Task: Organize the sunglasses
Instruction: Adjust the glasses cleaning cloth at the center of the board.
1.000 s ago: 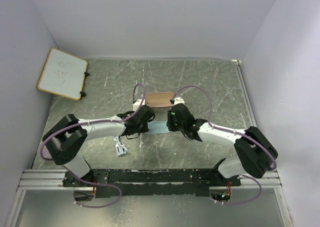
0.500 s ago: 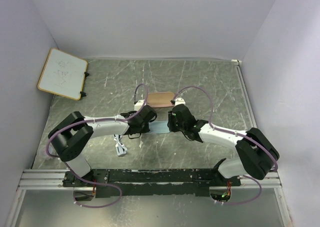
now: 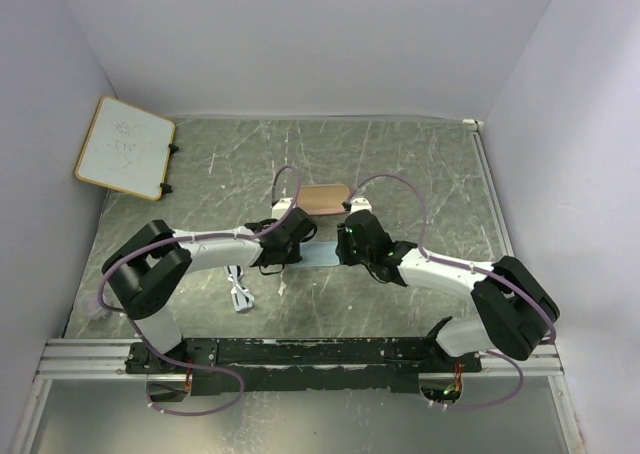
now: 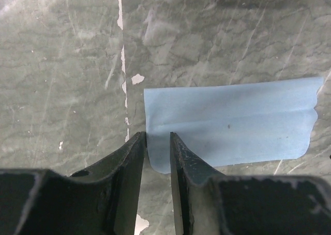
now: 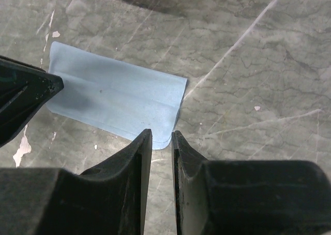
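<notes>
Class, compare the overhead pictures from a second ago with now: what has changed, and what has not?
The left arm swung its elbow right, keeping the left gripper at the blue cloth; the right gripper edged slightly right. Nothing was grasped or released. Cloth, sunglasses and case stayed put.

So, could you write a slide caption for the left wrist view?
Left gripper, fingers narrowly apart, straddling a corner of the blue cloth.

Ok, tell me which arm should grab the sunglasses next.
Left. The sunglasses lie on the table close beside the left arm, on its side of the blue cloth. The right gripper sits at the cloth's opposite end and would likely have to cross the left arm.
</notes>
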{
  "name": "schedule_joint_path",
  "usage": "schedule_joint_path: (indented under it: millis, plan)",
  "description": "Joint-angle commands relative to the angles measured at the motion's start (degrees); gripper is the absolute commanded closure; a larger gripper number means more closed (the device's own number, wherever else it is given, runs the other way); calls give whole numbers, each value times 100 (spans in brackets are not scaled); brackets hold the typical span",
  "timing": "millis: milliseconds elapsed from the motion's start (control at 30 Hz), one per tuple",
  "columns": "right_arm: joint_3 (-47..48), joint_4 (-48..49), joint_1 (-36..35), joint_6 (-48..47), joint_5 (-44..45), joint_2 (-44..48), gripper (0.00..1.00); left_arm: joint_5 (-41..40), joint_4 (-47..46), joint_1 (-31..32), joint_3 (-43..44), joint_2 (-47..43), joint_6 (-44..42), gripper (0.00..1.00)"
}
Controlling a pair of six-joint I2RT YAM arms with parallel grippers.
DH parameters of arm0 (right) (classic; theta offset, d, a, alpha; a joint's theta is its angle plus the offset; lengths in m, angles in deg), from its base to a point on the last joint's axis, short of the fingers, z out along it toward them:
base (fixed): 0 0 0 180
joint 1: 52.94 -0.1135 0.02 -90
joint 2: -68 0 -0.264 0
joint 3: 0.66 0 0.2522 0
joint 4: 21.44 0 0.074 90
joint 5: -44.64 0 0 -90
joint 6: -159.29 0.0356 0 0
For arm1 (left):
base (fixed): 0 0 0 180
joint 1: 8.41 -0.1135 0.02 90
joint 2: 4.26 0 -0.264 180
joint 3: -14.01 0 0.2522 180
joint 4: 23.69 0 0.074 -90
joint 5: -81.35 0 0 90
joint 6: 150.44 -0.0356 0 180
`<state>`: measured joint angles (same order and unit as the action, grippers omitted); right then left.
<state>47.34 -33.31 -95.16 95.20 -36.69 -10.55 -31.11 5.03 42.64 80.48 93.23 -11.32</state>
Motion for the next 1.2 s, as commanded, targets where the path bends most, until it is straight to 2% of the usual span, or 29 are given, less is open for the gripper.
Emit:
schedule_joint_path:
  millis: [0, 200, 1167]
  plan:
    - [-117, 88, -8, 2, 143, 170, 78, 23, 148, -36, 207, 252, -80, 63]
    - [-119, 83, -6, 7, 181, 212, 78, 107, 337, -35, 281, 322, -44, 69]
    - [-225, 171, 12, 41, 197, 318, 78, 158, 985, 124, 124, 72, 238, 66]
